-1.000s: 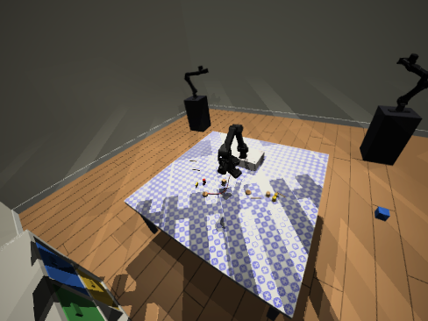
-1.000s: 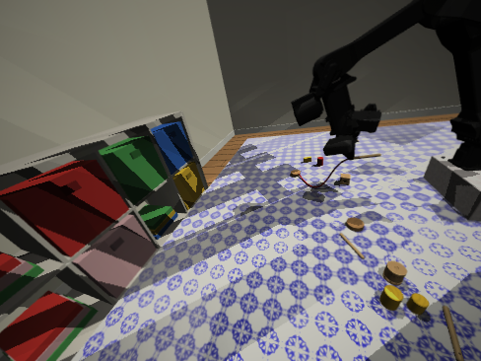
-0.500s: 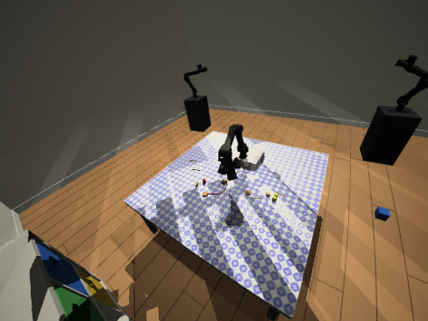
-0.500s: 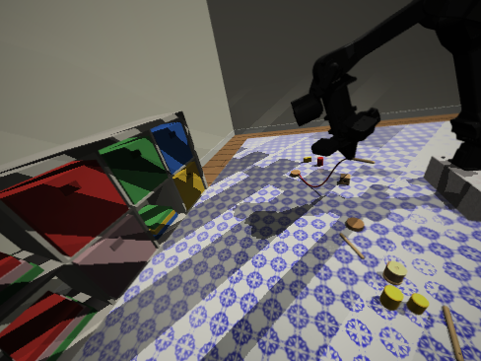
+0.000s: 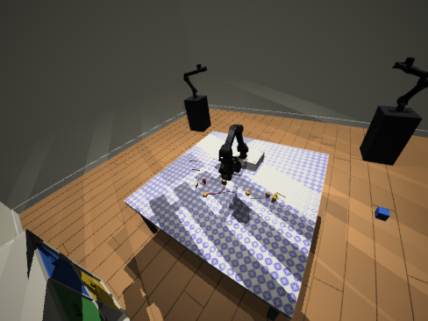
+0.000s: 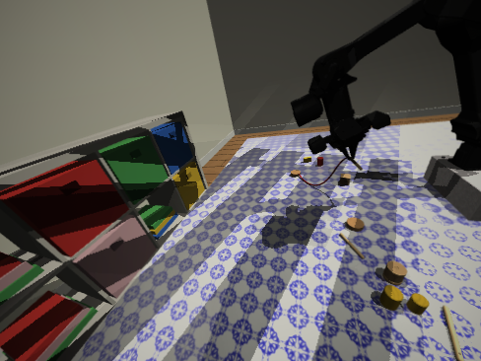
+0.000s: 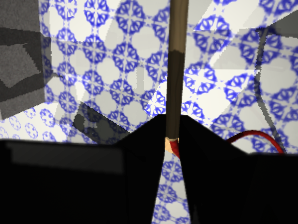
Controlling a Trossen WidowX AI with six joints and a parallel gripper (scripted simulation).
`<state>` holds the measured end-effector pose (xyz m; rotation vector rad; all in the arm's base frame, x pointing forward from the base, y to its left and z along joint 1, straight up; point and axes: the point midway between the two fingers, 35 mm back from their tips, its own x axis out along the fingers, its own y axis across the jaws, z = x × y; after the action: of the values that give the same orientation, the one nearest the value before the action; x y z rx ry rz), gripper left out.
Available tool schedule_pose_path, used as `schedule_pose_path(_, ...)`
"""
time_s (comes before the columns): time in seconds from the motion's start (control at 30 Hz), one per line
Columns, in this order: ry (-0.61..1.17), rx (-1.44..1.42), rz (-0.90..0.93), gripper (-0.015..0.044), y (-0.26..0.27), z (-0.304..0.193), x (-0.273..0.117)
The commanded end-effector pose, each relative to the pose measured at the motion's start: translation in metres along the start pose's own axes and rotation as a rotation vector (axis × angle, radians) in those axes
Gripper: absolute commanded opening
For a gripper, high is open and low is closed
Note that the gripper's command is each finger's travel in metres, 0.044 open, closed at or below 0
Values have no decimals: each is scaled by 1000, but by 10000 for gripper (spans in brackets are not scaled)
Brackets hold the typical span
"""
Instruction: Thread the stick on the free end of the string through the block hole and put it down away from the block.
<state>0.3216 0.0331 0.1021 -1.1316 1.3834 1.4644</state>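
My gripper is shut on the thin wooden stick. It holds the stick off the table, with the stick pointing out from the fingertips. The red string runs from the stick's held end to the round wooden button on the table. The wooden block sits on the table just below the gripper, close to the stick's free tip. The block's hole does not show in any view.
A red cylinder and a small yellow piece lie beyond the button. A wooden disc, a loose stick, a wooden cylinder, two yellow cylinders and another stick lie nearer. The grey arm base is at right.
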Motion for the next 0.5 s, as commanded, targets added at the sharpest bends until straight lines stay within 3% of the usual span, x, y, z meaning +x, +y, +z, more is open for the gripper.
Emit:
schedule_pose_path(0.0, 9, 133, -2, 0, 0, 0, -1)
schedule_pose_path(0.47, 20, 615, -11, 0, -2, 1, -1)
